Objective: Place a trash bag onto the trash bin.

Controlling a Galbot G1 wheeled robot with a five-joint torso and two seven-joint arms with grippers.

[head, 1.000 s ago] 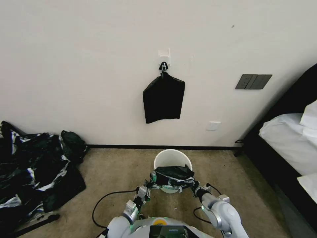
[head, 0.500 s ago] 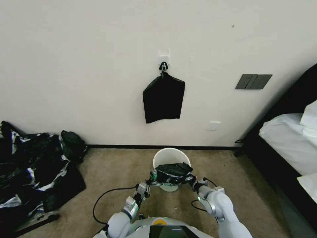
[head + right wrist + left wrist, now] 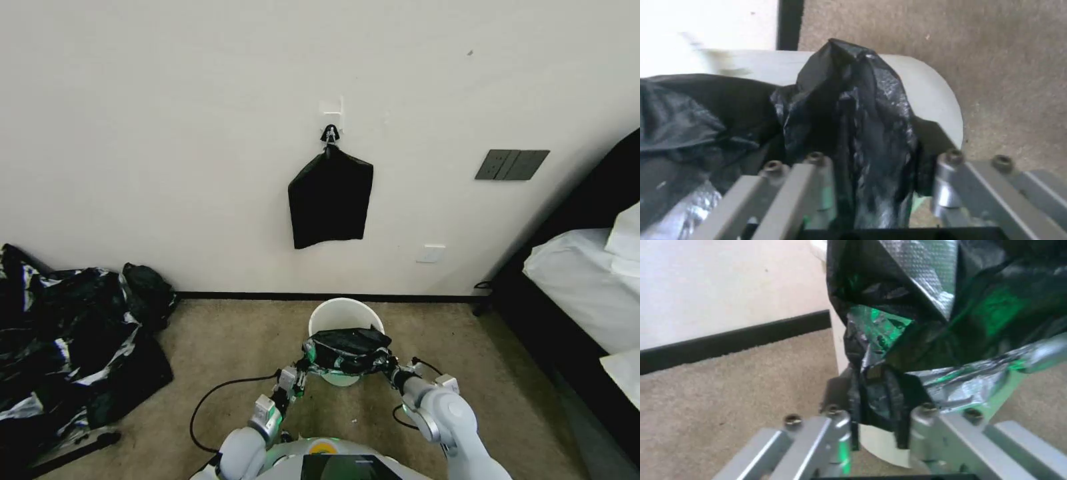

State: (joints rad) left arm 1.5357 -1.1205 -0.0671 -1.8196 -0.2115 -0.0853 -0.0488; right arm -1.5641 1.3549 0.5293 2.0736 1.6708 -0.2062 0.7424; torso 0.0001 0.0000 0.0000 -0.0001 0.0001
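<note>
Beige carpet under a white wall: from the head view I am letting go of the thin glossy black trash bag [image 3: 347, 348] stretched crosswise over the near rim of the small round cream-white trash bin [image 3: 345, 315] (far rim uncovered). Left wrist view: left gripper [image 3: 878, 408] opening to release the bag's edge. Right wrist view: right gripper [image 3: 882, 158] opening around the other end.

Both arms carried the trash bag [image 3: 347, 349] slightly farther over the trash bin [image 3: 345, 315].
</note>
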